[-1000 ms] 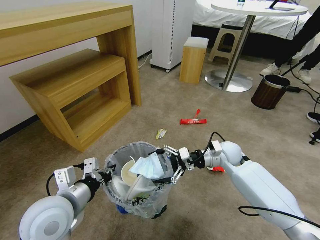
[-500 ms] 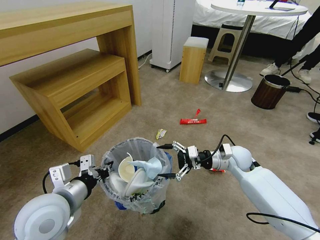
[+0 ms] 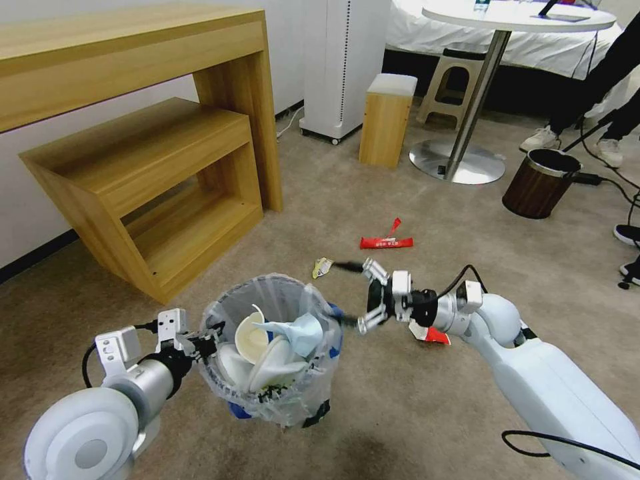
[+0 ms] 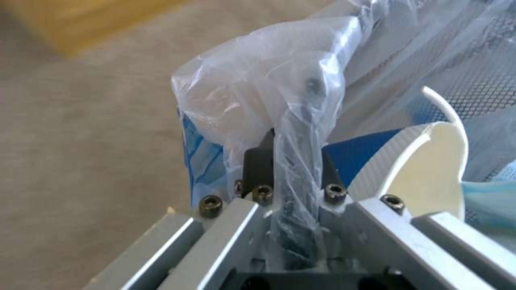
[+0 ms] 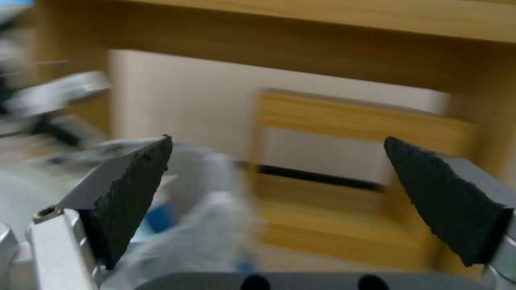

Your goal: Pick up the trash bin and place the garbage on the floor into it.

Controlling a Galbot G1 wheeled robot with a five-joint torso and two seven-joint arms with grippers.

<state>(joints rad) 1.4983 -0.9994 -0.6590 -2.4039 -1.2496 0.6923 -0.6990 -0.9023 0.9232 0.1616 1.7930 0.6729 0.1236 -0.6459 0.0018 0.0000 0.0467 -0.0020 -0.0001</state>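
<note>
The trash bin, blue with a clear liner, hangs just above the beige floor. My left gripper is shut on its near rim; the left wrist view shows the fingers pinching the rim under the plastic liner. Inside the bin lie a paper cup, a pale blue mask and white slippers. My right gripper stands open and empty just right of the bin, its pads wide apart. On the floor are a red wrapper, a small yellow-and-white packet and a second red wrapper under my right wrist.
A wooden desk with a lower shelf unit stands at the left. Farther off are a white appliance, a wooden stool, a round table's base and a brown wood-grain bin. A person's shoes show at the right.
My right gripper has pulled back from over the bin to its right, still open. The mask has settled lower in the bin. The left gripper keeps its hold on the rim.
</note>
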